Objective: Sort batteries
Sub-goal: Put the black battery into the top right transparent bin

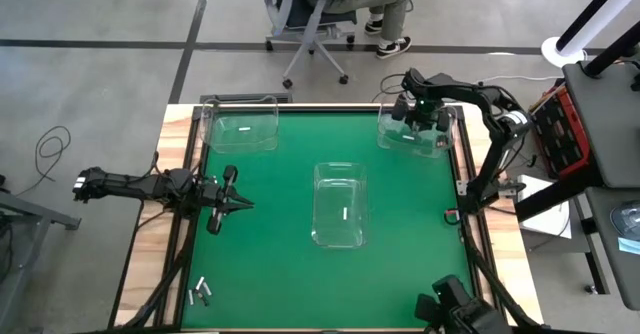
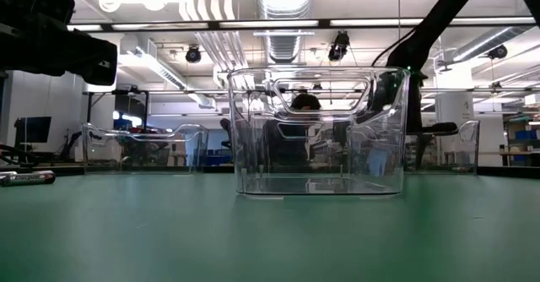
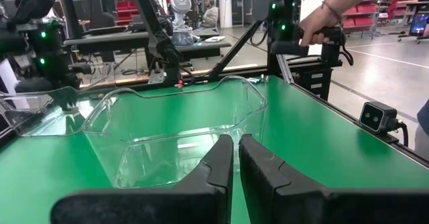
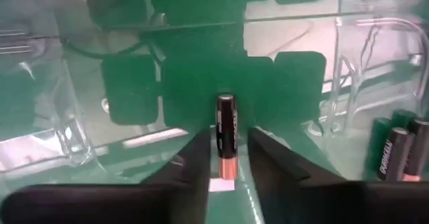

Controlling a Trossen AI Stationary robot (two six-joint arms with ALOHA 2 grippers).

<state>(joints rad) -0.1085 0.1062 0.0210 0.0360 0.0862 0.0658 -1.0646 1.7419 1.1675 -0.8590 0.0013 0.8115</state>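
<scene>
1. Fingers of the right gripper (image 4: pixel 224 158) stand slightly apart with a battery (image 4: pixel 225 135) upright between them, black on top and copper at the lower end; whether the pads press on it I cannot tell for certain, but it sits between them and appears gripped.
2. From overhead, that right gripper (image 1: pixel 420 114) hangs over the clear bin at the far right corner (image 1: pixel 388 134) of the green table (image 1: pixel 270 264).
3. Two more dark batteries (image 4: pixel 401 150) lie in that bin, seen beside the gripper through the wrist camera.
4. Left gripper (image 1: pixel 238 204) is over the left side of the mat, pointing toward the middle, its fingers (image 3: pixel 218 170) pressed together with nothing between them.
5. Ahead of it stands the centre bin (image 1: pixel 340 169), holding no battery.
6. Another clear bin, at the far left corner (image 1: pixel 212 134), holds no battery.
7. Three loose batteries (image 1: pixel 201 293) lie near the table's near left edge.
8. A person's hand (image 3: pixel 315 26) rests on the frame beyond the table, and a person sits on an office chair (image 1: pixel 315 14) past the far edge.
</scene>
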